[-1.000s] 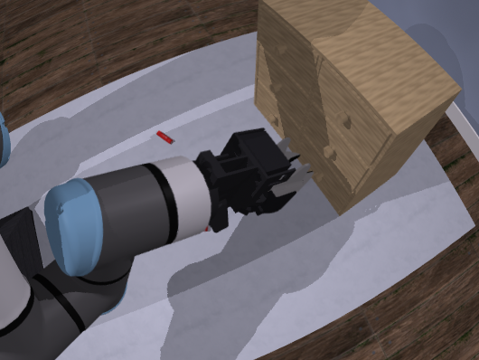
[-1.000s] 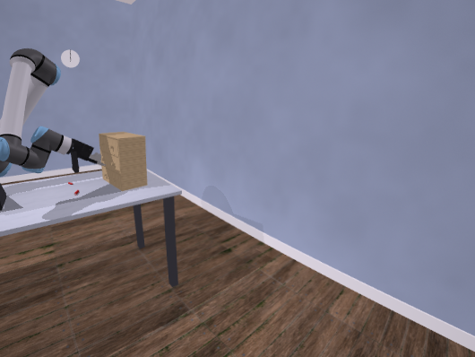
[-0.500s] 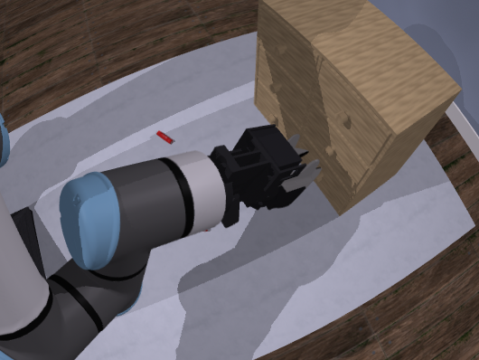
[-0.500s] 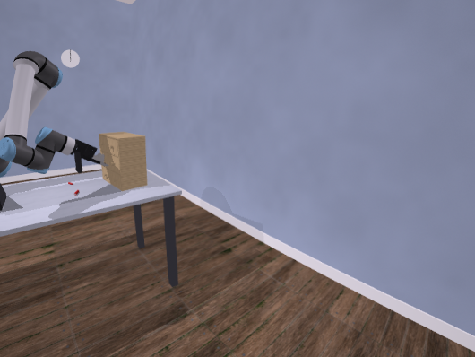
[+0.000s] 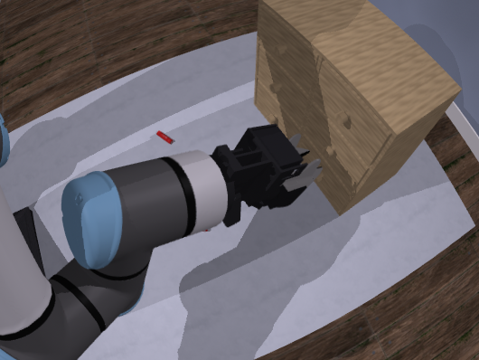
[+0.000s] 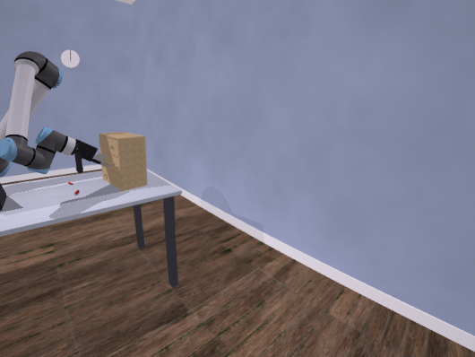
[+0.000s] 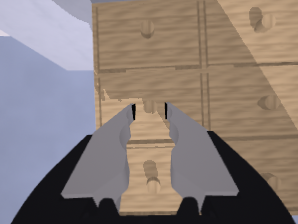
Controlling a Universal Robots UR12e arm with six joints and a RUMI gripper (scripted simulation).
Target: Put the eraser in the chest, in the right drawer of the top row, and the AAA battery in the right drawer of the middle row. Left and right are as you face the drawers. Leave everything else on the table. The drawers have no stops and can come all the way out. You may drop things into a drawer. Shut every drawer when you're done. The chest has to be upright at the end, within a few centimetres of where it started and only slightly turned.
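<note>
The wooden chest (image 5: 384, 68) (image 6: 133, 161) (image 7: 150, 52) stands upright with its drawers looking shut. My gripper (image 5: 314, 156) (image 6: 107, 163) (image 7: 150, 104) is partly open in front of the right column. The round knob (image 5: 331, 150) (image 7: 150, 106) of the right middle drawer shows between the fingertips in the wrist view, with gaps on both sides. The wrist view shows the chest upside down. A small red cylinder with a silvery end (image 5: 164, 137) (image 6: 70, 183), looking like a battery, lies on the table. A second red thing (image 5: 206, 230) (image 6: 76, 193) is mostly hidden by the arm in the top view. I cannot make out the eraser.
The right top drawer's knob (image 5: 344, 119) (image 7: 153, 185) is near the fingers. The left column's knobs (image 5: 282, 47) (image 7: 270, 102) are to the other side. The table (image 5: 407, 235) (image 6: 27, 222) ends a little beyond the chest, by the blue wall (image 6: 314, 112).
</note>
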